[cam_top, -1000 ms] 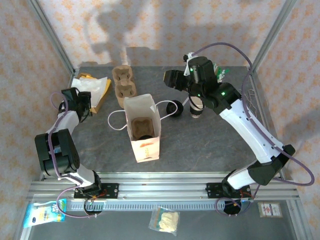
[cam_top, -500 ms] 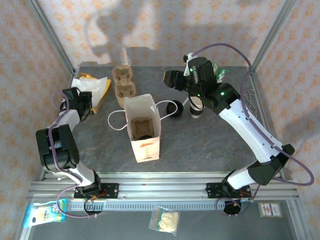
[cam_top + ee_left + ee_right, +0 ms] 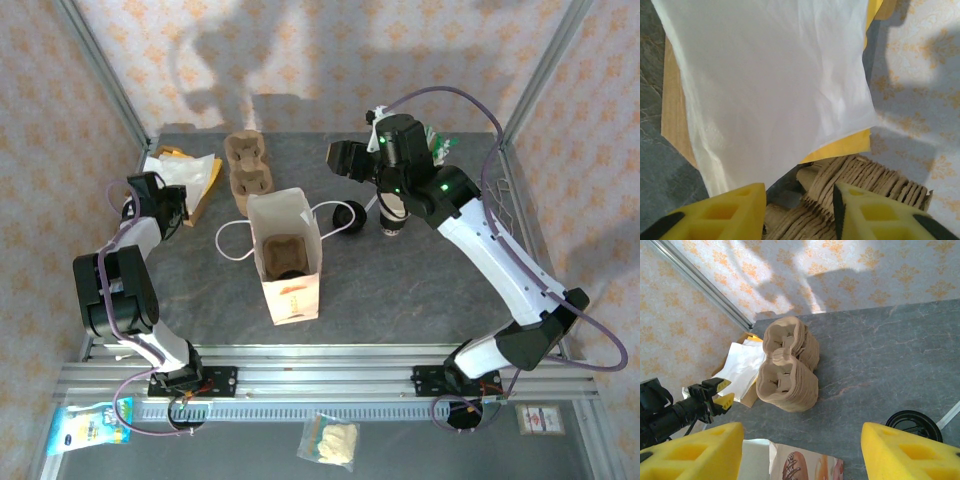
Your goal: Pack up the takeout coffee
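Top external shows the takeout coffee (image 3: 391, 224), a white paper cup with a dark lower band. It stands upright on the bench (image 3: 420, 290), right of centre, its top hidden under the right arm's wrist. The right tool (image 3: 342, 160) hangs at the cup's 11 o'clock, clear of it, its jaws spread wide with nothing between them.

A round black lid (image 3: 348, 216) lies flat at the cup's 9 o'clock. An open white paper bag (image 3: 290, 262) stands at the cup's 8 o'clock; the small red print on its front is too small to read.

The left tool (image 3: 172, 208) sits at the bench's 9 o'clock edge. In the left wrist view its jaws are partly apart over ribbed cardboard (image 3: 860, 175) and a white sheet (image 3: 770, 80). Whether they pinch anything I cannot tell.
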Robot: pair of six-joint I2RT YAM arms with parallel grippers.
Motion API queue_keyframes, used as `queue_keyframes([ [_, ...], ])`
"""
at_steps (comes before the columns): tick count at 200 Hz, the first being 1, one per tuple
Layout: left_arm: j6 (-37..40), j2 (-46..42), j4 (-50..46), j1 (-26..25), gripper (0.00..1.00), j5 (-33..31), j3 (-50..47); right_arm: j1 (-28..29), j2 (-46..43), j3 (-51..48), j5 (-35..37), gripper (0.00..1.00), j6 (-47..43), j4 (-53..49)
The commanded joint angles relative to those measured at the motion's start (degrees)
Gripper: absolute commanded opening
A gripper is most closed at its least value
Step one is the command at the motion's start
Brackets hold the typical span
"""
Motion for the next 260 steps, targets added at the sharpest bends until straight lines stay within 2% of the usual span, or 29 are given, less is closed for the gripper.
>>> queue_keyframes([
  [1, -0.2, 1.3, 1.4, -0.3, 0.37, 0.4, 1.3, -0.3, 0.4, 0.2, -0.3, 0.63, -1.2, 0.3],
  [23, -0.2, 1.4, 1.4, -0.5, 0.38, 0.4, 1.1, -0.3, 0.3, -0.1, -0.1, 0.63, -1.3, 0.2],
  [91, 0.0, 0.0, 1.1, -0.9, 0.54, 0.4, -0.1, -0.3, 1.1, 0.8, 0.1, 0.63, -1.5, -0.3],
  [140, 5.1, -0.4, -8.9, -1.0, 0.65, -1.6, 4.7, -0.3, 0.2, -0.7, 0.6, 0.63, -1.3, 0.4],
  [183, 7.0, 1.0, -14.5, -1.0, 0.67, -3.2, 7.3, -0.3, -0.9, -2.1, 1.0, 0.63, -1.2, 1.4],
  [260, 6.3, 5.0, -14.1, -2.1, 0.69, -3.0, 9.4, -0.4, -0.3, -3.1, 0.6, 0.63, -0.9, 1.9],
])
